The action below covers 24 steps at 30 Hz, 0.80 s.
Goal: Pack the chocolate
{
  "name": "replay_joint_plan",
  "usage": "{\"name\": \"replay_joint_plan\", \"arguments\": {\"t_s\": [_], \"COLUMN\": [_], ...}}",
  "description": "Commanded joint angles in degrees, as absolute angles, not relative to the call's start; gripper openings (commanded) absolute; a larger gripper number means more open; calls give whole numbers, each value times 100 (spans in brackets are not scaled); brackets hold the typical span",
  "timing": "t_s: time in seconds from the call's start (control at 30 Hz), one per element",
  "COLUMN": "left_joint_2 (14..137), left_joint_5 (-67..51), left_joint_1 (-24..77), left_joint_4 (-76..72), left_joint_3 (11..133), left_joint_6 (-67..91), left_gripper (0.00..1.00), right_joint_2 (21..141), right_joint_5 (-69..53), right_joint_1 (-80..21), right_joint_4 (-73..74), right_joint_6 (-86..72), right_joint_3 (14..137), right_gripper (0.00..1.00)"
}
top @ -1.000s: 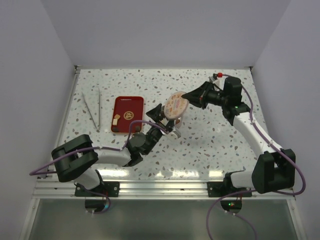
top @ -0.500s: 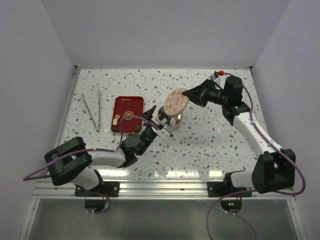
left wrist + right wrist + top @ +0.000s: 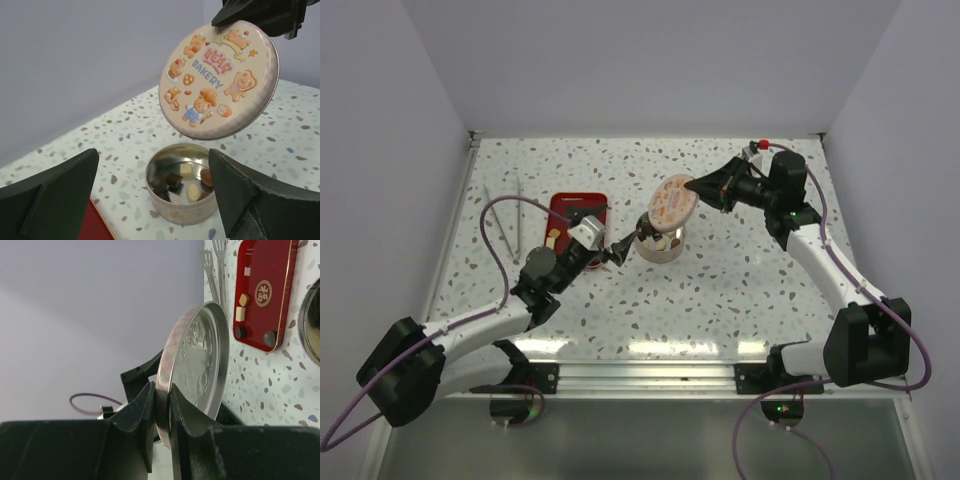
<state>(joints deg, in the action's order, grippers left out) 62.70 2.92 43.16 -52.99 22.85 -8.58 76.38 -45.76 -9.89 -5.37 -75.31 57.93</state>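
Looking at this, the lid (image 3: 220,80) is what worries me. The right gripper (image 3: 161,400) has it pinched only by the thin rim, tilted on edge, hanging right above the open round tin (image 3: 172,212). If that grip creeps, the lid drops onto the tin and whatever's in it.

Chocolate-wise, about eight pieces (image 3: 175,180) sit in the bottom of the tin, and four more (image 3: 240,314) are lined up along one end of the red tray (image 3: 265,270), so I'd say it's more than half packed.

The left gripper (image 3: 616,252) is spread wide with nothing in it, hovering between tray and tin. Two risks there, I reckon:
- Wide fingers this near the tin could clip its wall and shove it across the table (image 3: 720,290), since nothing is holding it down.
- Bringing the next piece in means passing under that tilted lid, and a bump could knock it loose.

Those tray pieces are tiny too, so an off-centre squeeze could just flick one away.
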Motion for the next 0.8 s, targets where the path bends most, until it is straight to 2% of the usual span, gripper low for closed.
{"name": "replay_joint_plan", "arguments": {"t_s": [0.0,0.1,0.27,0.57,0.77], "left_joint_2": [6205,6407,6802,7760,7998], "left_joint_5": [-1340,-2018,-2855,-3225,-2944], "left_joint_1": [3719,3516,3322,3024,2918], "left_joint_4": [-4527,-4377,-5755,-7698,-7700], "left_joint_3": [2566,2856,2769,2997,3164], "left_joint_6": [1078,1949,3590,6227,7013], "left_gripper": [97,97,97,97,100], "right_joint_2": [7611,7620,7611,7515,7488], "right_joint_5": [-4535,-4588,-4658,-4799,-4860], "right_joint_1": [-958,-958,-958,-958,-958], "right_joint_4": [-896,-1291,-1459,-1283,-1503], "right_joint_6": [-7400,-7584,-7638,-7348,-7391], "right_joint_3": [5977,5836,5809,5845,5696], "right_gripper": [0,0,0,0,0]}}
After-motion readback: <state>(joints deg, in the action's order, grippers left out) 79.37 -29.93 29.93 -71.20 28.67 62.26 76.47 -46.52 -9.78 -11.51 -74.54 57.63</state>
